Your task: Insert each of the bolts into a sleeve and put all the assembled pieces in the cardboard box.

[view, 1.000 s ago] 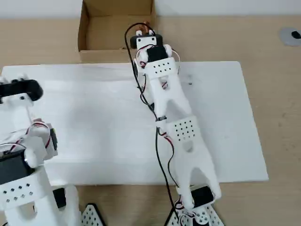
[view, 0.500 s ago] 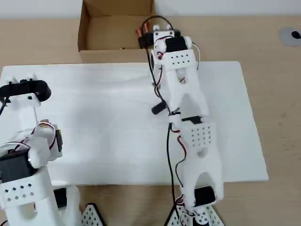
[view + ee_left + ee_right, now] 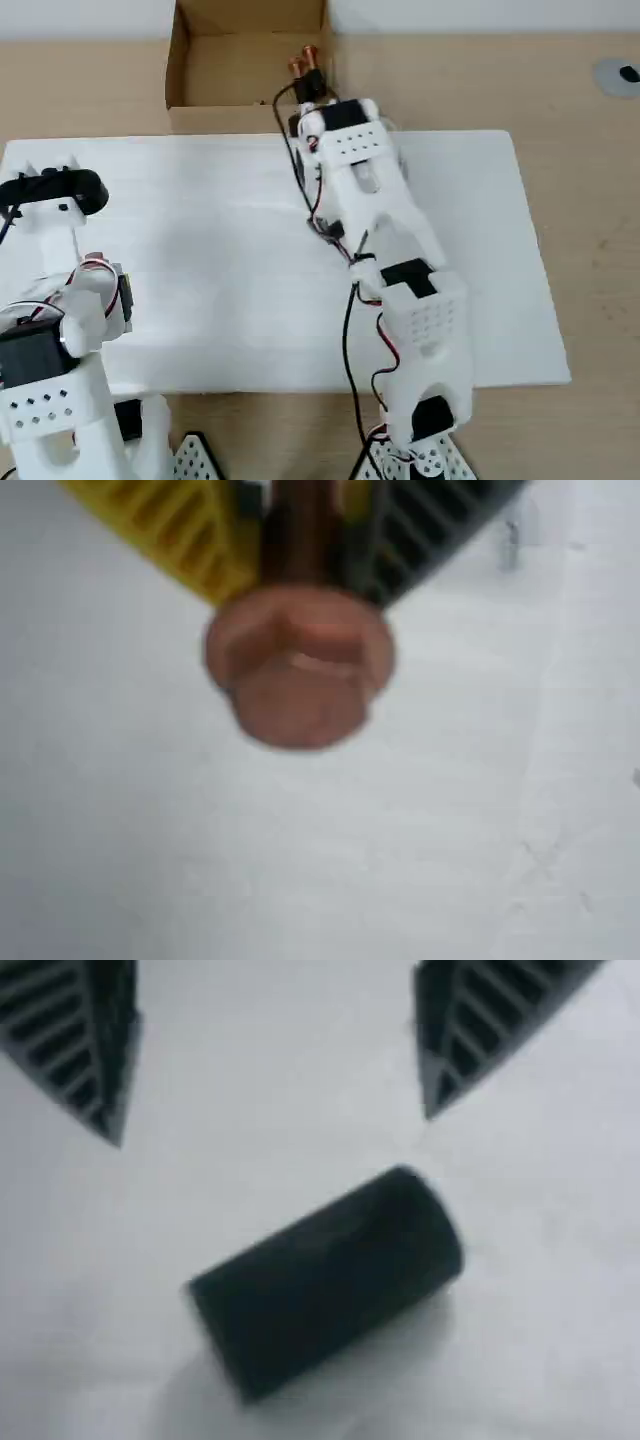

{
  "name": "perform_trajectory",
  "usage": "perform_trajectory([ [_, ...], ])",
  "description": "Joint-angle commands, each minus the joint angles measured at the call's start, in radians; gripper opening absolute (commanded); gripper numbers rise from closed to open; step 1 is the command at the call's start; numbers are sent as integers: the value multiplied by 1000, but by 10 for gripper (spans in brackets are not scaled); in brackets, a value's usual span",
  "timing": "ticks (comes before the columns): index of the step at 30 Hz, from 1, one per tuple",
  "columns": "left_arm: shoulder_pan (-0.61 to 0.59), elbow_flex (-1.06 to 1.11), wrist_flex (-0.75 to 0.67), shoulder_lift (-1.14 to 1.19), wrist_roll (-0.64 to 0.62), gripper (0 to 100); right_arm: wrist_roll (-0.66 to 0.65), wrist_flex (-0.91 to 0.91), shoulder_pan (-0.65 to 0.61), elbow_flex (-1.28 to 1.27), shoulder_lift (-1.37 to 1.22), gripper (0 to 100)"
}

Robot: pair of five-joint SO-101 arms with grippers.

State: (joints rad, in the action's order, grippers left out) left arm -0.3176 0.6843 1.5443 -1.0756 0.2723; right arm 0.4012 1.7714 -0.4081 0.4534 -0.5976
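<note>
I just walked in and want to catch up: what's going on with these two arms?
The left pincer is shut on a copper bolt, its head facing the wrist camera. The right pincer hangs open over a black sleeve lying on its side on the white mat. The cardboard box sits just beyond the mat's far edge.

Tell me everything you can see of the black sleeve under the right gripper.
The sleeve is a short, matte black cylinder lying on its side on the white mat. Its bore cannot be made out. It sits below the right gripper, whose jaws stand wide open and clear of it. Nothing but the mat touches it.
</note>
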Motion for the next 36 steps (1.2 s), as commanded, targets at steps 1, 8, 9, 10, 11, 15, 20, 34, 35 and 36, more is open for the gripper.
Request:
perform_trajectory([
  [1,15,-6,-18,-16,-6,6,14,-25,-22,-35,85,232],
  [8,15,-5,-15,-16,-6,6,31,-74,-28,-44,90,231],
  [9,15,-5,-15,-16,-6,6,31,-75,-31,-44,91,231],
  [10,15,-5,-15,-16,-6,6,31,-75,-35,-44,91,231],
  [11,15,-5,-15,-16,-6,6,32,-75,-41,-42,91,231],
  [15,15,-5,-14,-16,-6,6,86,-114,-54,-44,88,231],
  [20,15,-5,-12,-16,-6,6,153,-226,-53,-44,87,231],
  [34,14,-5,-12,-16,-6,6,313,-385,-47,-105,53,228],
  [35,12,-5,-12,-16,-6,6,321,-407,-47,-120,36,228],
  [36,9,-5,-12,-16,-6,6,327,-422,-47,-133,15,228],
])
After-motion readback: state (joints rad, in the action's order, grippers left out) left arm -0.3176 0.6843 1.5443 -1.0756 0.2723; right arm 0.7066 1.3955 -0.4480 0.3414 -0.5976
